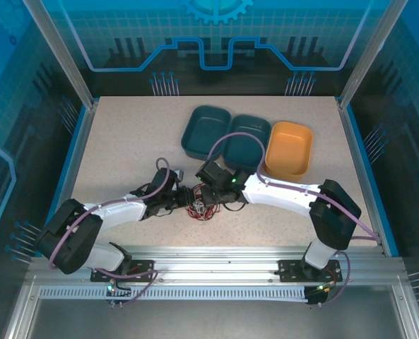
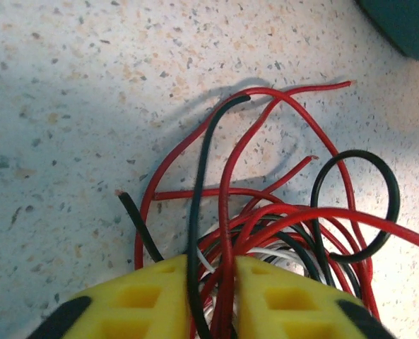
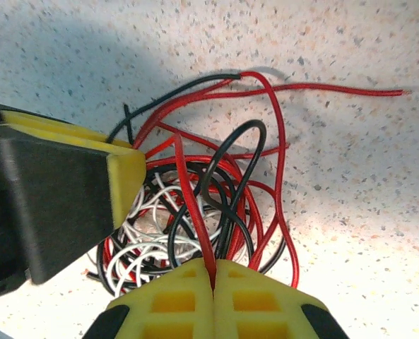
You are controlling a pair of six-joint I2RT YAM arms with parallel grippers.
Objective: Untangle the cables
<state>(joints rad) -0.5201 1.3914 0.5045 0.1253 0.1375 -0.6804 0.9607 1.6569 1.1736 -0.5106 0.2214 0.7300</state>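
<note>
You have many cables [image 1: 201, 209] knotted into one small heap on the speckled table [image 1: 124, 141], near its front middle; the red cables loop widest, one end stretched flat outward; the black cables arch through them; the white cables coil lowest, half buried.

tabletop [image 1: 124, 141]: speckled beige, blue-edged | cables [image 1: 201, 208]: red, black and white strands in one tangle, at 6–7 o'clock from centre, towards the near edge | teal trays [image 1: 205, 132]: two, side by side and touching, at 12 o'clock | orange tray [image 1: 288, 148]: at 2 o'clock, against the nearer teal tray
</note>
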